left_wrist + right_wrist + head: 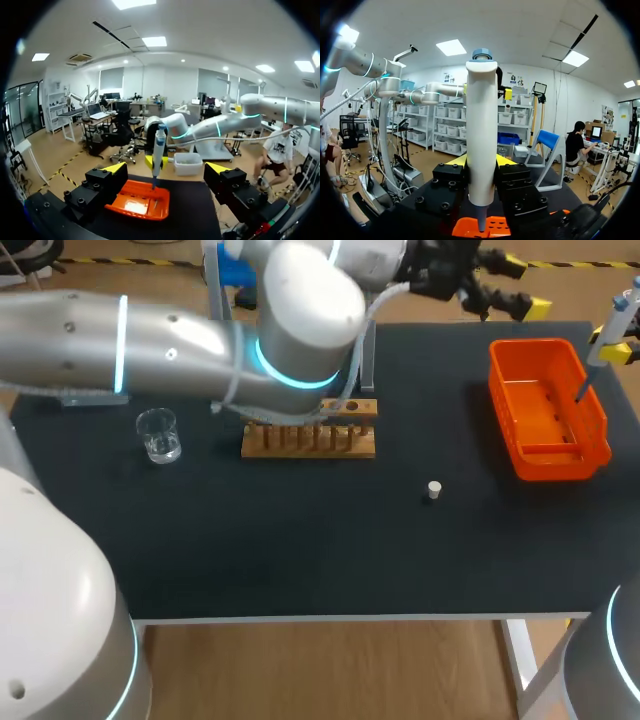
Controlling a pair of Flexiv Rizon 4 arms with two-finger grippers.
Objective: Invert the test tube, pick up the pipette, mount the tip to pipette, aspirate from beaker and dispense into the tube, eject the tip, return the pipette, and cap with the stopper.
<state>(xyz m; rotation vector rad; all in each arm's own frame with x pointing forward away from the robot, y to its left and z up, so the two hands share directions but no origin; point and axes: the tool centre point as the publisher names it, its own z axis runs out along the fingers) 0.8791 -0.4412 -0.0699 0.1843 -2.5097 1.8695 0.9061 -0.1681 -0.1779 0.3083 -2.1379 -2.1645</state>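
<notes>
The small white stopper (434, 490) is closest, standing alone on the black table (300, 550), well apart from other stuff. Farther back, on the L side, sits a clear glass beaker (158, 435). Near it, in the middle, is the wooden rack (310, 440) w/ a row of pegs & holes on top. I can't tell if a tube is in it. On the R side sits the orange bin (555, 460). The pipette (612, 328) hangs just over the bin's far R corner, a bit tilted, thin end pointing down into the bin. The right gripper (481, 160) has it tight: both yellow-tipped fingers press the white body from 2 sides, close together. The big silver left arm (150, 330) comes in from the L & goes past the middle, over the rack. The left gripper (167, 169) is at the far edge of the table, facing the bin & pipette, fingers wide apart w/ nothing btw them.
</notes>
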